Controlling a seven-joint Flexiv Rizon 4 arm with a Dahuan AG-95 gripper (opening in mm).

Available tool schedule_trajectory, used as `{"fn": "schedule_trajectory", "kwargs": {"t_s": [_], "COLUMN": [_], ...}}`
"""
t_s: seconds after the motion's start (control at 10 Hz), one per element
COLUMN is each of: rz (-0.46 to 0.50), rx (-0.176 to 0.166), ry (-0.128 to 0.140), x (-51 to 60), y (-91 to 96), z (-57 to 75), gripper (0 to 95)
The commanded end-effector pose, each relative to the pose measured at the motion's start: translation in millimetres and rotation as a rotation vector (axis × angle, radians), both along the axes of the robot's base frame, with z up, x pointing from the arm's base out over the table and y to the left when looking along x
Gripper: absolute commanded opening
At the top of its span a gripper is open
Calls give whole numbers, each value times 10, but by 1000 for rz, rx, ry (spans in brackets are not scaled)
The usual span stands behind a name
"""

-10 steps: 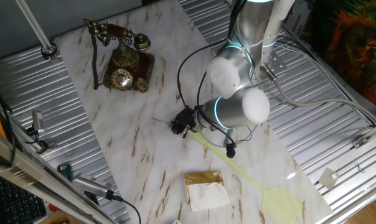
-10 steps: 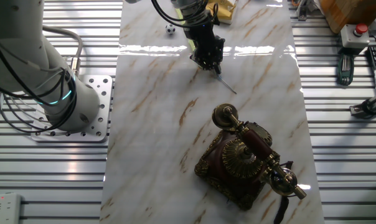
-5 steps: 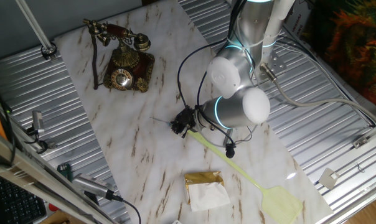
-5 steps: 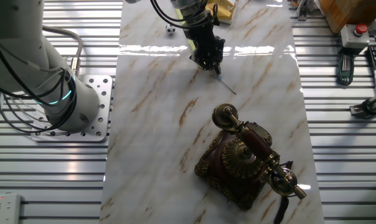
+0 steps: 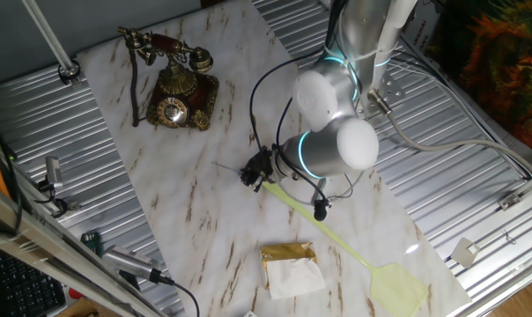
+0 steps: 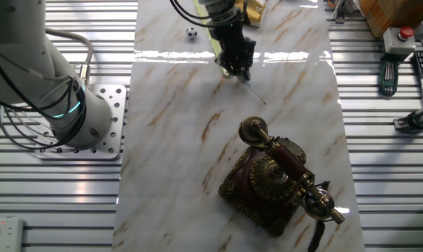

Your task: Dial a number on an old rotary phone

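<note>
The old rotary phone [image 5: 179,85] stands at the far left end of the marble sheet, dark bronze body, round brass dial [image 5: 172,111] on its front, dark red-and-brass handset [image 5: 167,48] on the cradle. In the other fixed view the phone [image 6: 273,183] shows from behind, so the dial is hidden. My gripper [image 5: 253,175] is mid-sheet, well short of the phone. It is shut on a thin dark rod [image 5: 228,167] whose tip points toward the phone. The gripper [image 6: 238,68] and rod [image 6: 256,95] also show in the other fixed view.
A yellow fly swatter [image 5: 358,254] lies across the sheet under the arm. A gold tissue packet [image 5: 291,268] sits near the front edge. A small black-and-white ball [image 6: 191,32] lies beyond the gripper. Tools [image 6: 389,72] lie on the ribbed metal table.
The arm's gripper has risen slightly with the rod in hand. The phone has not moved.
</note>
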State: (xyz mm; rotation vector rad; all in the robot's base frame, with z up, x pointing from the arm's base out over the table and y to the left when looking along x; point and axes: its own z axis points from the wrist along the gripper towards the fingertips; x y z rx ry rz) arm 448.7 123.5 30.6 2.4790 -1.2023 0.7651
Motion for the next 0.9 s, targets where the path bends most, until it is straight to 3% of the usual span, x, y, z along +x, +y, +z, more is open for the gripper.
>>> {"fn": "schedule_trajectory", "kwargs": {"t_s": [0.1, 0.3, 0.4, 0.6, 0.7, 0.9], "rz": [-102, -219, -286, -371, -417, -509], "rx": [70, 168, 224, 280, 329, 418], "ry": [-42, -80, -78, -88, -101, -114], "x": [-6, 29, 114, 246, 301, 313], "y": [33, 65, 53, -2, -41, -110], "z": [197, 438, 595, 847, 994, 1135], "gripper": [0, 0, 0, 0, 0, 0]}}
